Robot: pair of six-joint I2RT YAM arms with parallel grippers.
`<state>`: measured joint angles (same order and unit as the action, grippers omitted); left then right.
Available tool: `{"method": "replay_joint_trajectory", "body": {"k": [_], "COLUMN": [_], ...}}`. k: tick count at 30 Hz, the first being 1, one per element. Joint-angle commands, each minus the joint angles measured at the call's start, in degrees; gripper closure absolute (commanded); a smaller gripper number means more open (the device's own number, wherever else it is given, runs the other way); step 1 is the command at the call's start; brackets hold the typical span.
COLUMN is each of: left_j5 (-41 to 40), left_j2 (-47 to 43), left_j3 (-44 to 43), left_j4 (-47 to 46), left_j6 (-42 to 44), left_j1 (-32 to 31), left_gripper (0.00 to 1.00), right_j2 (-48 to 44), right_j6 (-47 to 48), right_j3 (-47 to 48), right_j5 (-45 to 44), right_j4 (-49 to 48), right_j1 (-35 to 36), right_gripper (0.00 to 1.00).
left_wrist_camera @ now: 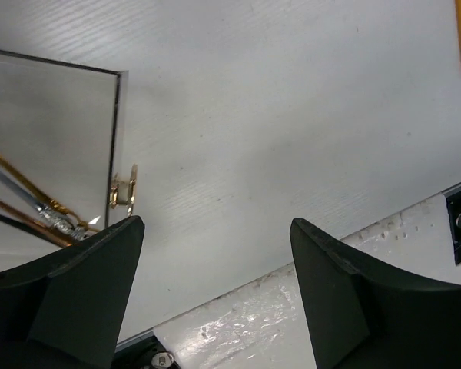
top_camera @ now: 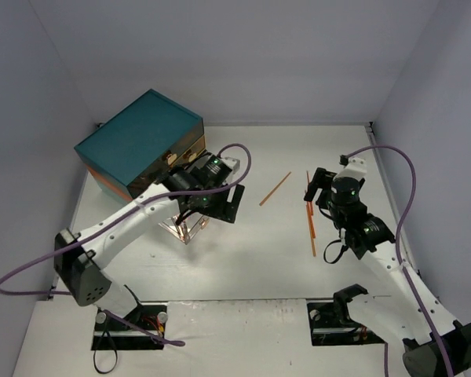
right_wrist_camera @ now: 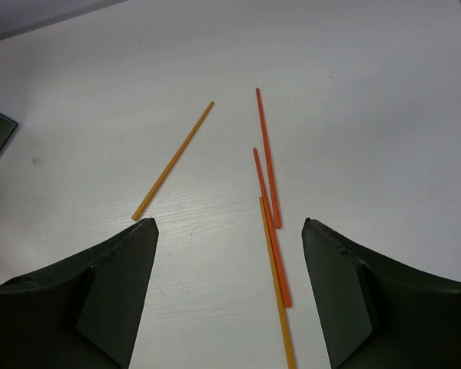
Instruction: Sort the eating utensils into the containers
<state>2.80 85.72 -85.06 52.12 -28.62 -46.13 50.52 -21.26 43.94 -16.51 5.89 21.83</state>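
Observation:
The teal chest [top_camera: 140,141] stands at the back left. One clear drawer [top_camera: 182,228] is pulled out in front of it; in the left wrist view its edge [left_wrist_camera: 117,131] and gold knob [left_wrist_camera: 124,191] show, with gold and silver utensils [left_wrist_camera: 42,206] lying inside. My left gripper [top_camera: 206,206] [left_wrist_camera: 215,223] is open and empty, just beside the drawer's front. My right gripper [top_camera: 312,191] [right_wrist_camera: 229,223] is open and empty above three orange chopsticks [top_camera: 311,218] [right_wrist_camera: 270,223]. A fourth orange chopstick [top_camera: 275,188] [right_wrist_camera: 173,161] lies apart, to their left.
A white taped strip [left_wrist_camera: 292,307] runs along the table's near edge by the arm bases. Grey walls close in the table on the left, back and right.

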Motion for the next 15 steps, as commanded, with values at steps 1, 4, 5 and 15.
{"method": "replay_joint_trajectory", "body": {"k": [1,4,5,15], "left_j5": [-5.43,-11.14,-12.61,-25.75], "left_j2": [3.25,5.2,5.51,6.21], "left_j3": [0.0,0.76,1.08,2.88], "left_j4": [-3.69,-3.55,-3.49,0.08], "left_j6": [-0.22,0.27,0.52,1.89], "left_j1": [-1.66,-1.85,-1.82,-0.84], "left_gripper": [0.26,0.26,0.25,0.25], "right_j2": [-2.6,-2.32,-2.12,-1.08], "right_j6": [-2.14,-2.75,-2.84,-3.02], "right_j3": [-1.19,-1.48,-1.5,-1.4], "right_j5": [1.38,2.55,2.92,4.12], "right_j4": [0.45,0.66,0.7,0.61], "right_j1": [-1.26,-1.44,-1.45,-1.52], "right_gripper": [0.26,0.26,0.26,0.25]}}
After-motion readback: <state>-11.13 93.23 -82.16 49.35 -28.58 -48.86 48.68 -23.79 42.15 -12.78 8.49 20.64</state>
